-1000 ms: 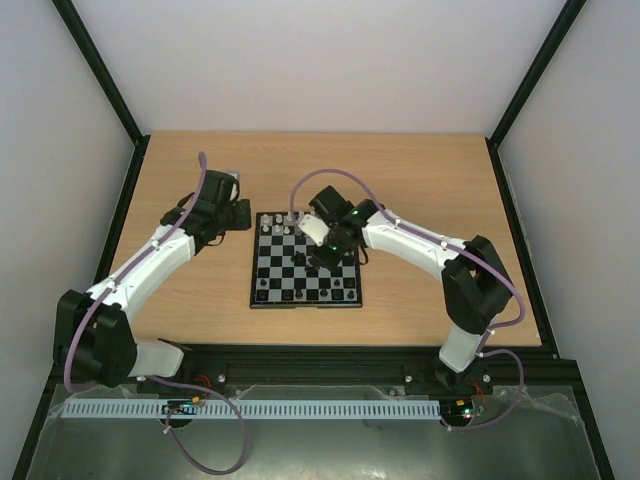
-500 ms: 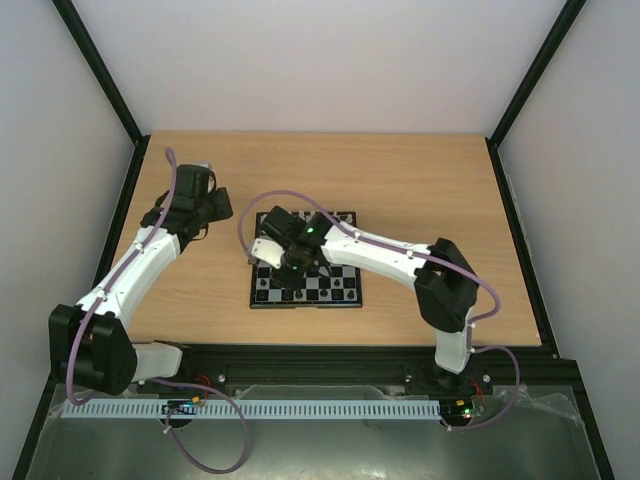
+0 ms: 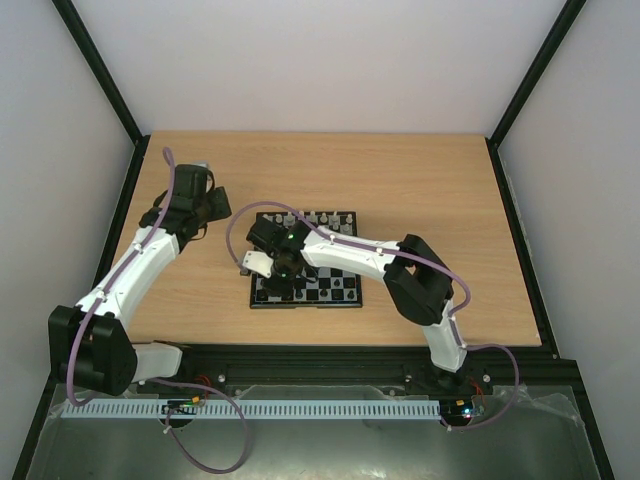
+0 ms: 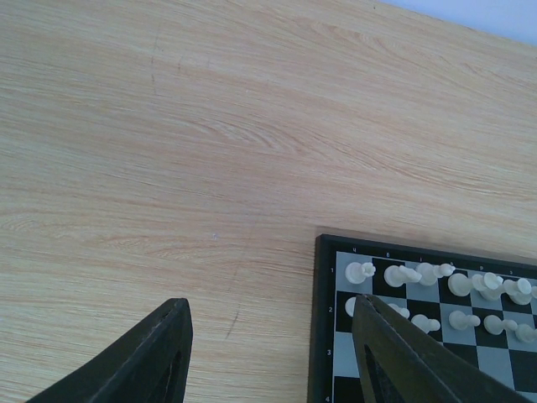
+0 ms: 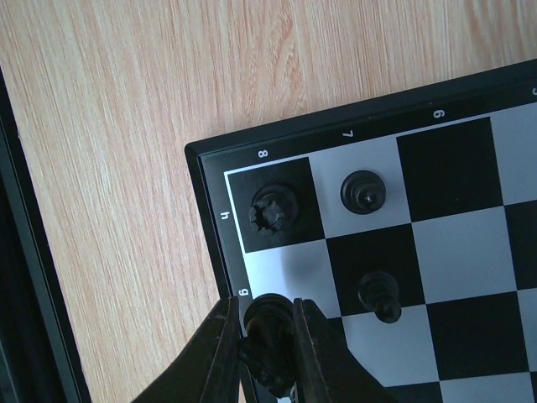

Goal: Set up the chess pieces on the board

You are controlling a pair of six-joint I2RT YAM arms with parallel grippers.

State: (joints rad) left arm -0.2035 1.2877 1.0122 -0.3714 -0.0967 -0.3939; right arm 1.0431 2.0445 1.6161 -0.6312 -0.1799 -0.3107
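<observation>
One black piece [image 5: 270, 326] is clamped in your right gripper [image 5: 267, 340] over the board's [image 5: 211, 197] edge, beside the corner piece [image 5: 273, 210]. Release off-centre and it may topple or knock that neighbour. Your left gripper [image 4: 270, 344] hangs unclenched beside the board.

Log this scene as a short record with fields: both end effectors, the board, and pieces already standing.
left end effector: open, empty, above the table beside the board
right end effector: shut on a black piece at the board's edge, next to the corner
rook: black, on the corner square
white pieces: in two rows at the other end
</observation>
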